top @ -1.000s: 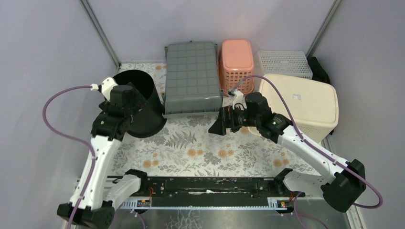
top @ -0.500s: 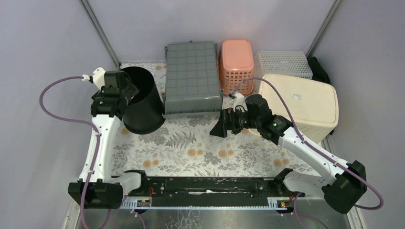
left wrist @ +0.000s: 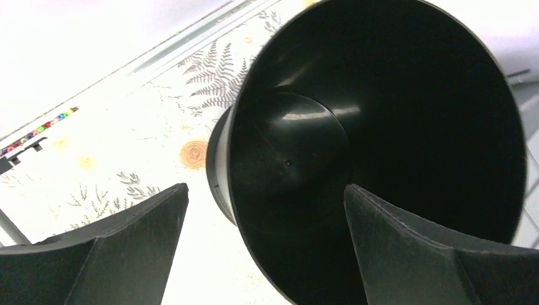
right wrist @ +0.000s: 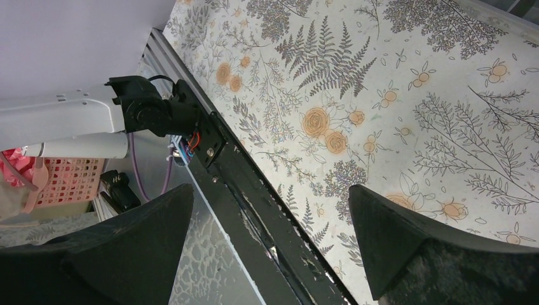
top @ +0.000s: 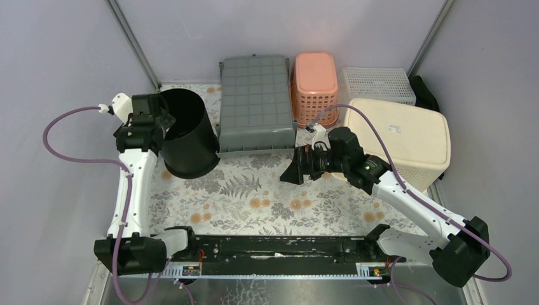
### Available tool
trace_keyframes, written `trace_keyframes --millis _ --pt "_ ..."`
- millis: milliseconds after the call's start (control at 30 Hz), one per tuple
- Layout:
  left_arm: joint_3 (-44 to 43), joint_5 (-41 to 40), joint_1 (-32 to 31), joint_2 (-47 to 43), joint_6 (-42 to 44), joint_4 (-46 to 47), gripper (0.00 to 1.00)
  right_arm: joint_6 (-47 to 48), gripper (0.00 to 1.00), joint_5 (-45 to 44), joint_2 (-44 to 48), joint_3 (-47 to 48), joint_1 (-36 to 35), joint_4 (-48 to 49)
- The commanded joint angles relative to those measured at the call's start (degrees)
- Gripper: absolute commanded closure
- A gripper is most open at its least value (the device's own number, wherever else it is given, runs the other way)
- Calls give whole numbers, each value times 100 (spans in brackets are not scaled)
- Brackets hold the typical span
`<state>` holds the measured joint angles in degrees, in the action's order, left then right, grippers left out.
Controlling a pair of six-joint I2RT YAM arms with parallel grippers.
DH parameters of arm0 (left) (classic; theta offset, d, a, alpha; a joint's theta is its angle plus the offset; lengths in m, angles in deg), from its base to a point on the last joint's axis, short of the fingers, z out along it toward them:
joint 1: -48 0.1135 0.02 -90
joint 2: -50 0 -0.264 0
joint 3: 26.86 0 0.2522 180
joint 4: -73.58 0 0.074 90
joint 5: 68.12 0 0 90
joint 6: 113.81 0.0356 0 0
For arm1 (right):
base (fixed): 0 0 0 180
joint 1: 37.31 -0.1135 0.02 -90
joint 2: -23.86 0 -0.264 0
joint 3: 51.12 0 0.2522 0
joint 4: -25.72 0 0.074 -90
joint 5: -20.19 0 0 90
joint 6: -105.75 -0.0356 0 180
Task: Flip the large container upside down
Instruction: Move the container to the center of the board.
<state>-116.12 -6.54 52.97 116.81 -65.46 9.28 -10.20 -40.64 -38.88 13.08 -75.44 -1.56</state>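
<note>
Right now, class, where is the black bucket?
In the top view, the black bucket stands at the far left of the table, just left of the grey crate.

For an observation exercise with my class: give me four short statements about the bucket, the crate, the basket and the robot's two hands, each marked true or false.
1. The black bucket has its open mouth facing up, so we can see inside. True.
2. The right hand is gripping the pink basket. False: it is open and empty, over the flowered tablecloth.
3. The left hand is open, close to the bucket's rim. True.
4. The grey crate sits to the right of the pink basket. False: it lies between the bucket and the basket, on the basket's left.
</note>
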Motion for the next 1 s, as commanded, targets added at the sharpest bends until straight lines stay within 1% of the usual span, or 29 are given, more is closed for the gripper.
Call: trace_keyframes --millis 0,233,267,333,467,633,733,767,967 --pt "139 -29 285 167 -192 -67 0 -26 0 42 84 28 7 38" --pt "624 275 633 189 -152 198 0 -41 0 88 -4 -19 7 100" --pt "672 298 658 184 -140 221 4 -49 0 90 -20 -24 7 111" --pt "745 351 708 159 -116 271 15 -41 0 108 -51 -18 7 113" --pt "766 296 729 86 -100 282 47 -26 0 124 -89 -11 8 108" --pt "714 190 733 -21 -5 235 82 -38 0 133 -107 -64 8 152" --pt "629 177 738 -82 56 150 98 -69 0 159 -120 -107 7 208" --pt "554 191 737 -101 78 106 100 -75 0 165 -133 -112 7 215" --pt "181 266 735 -323 276 -200 100 -65 0 203 -184 -17 7 188"
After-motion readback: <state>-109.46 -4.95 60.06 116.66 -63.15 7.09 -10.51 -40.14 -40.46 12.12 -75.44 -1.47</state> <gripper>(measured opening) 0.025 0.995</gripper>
